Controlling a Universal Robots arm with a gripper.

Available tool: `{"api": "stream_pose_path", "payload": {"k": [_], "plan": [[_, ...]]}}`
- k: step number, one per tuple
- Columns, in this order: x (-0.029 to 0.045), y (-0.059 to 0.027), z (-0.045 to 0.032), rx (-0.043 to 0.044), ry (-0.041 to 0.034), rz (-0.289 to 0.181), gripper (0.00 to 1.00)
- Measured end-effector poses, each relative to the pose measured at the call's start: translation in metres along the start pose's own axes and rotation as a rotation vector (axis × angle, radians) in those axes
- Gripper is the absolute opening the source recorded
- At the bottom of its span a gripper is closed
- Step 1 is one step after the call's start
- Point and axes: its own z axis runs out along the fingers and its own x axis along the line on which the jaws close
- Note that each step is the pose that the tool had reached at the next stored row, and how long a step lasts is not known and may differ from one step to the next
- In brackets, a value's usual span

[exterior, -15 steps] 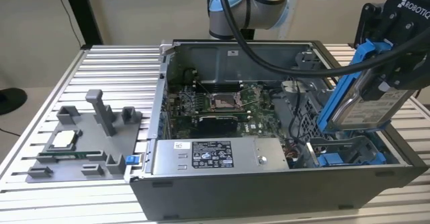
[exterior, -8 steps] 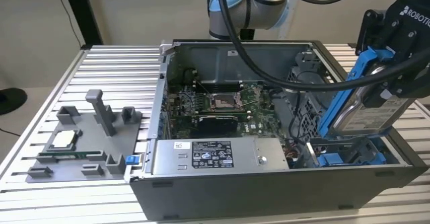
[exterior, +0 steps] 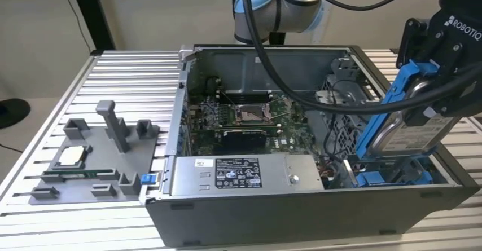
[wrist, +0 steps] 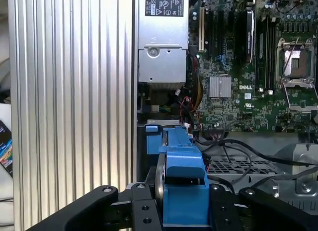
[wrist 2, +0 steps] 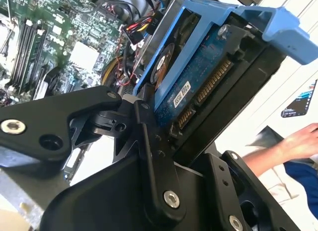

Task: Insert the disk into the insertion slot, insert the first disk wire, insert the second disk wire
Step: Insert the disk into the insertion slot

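In the exterior view, my gripper (exterior: 435, 96) is shut on the disk (exterior: 410, 132), a silver-grey drive in a bright blue carrier. The disk hangs tilted, nearly on edge, over the open computer case's corner on the exterior view's right. Its lower end is just above the insertion slot (exterior: 391, 177), a bay with blue rails at the case's front. In the second wrist view the disk (wrist 2: 198, 82) shows its circuit board and connectors between my black fingers (wrist 2: 149, 141). In the first wrist view the carrier (wrist: 184, 186) sits above the slot's blue tab (wrist: 154, 136).
The case holds a motherboard (exterior: 241, 115) and a silver power supply (exterior: 241, 175). Black cables (exterior: 301, 93) drape across the case to my wrist. A grey fixture tray (exterior: 90, 161) lies on the ribbed table at the exterior view's left. A person's hand (wrist 2: 298, 141) is nearby.
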Motion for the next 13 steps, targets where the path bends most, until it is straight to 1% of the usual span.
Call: {"api": "stream_pose_path", "payload": {"k": [7, 13], "plan": [[0.0000, -0.0002, 0.0048, 0.0000, -0.0001, 0.000, 0.00], [0.0000, -0.0002, 0.0052, 0.0000, 0.0000, 0.000, 0.00]]}}
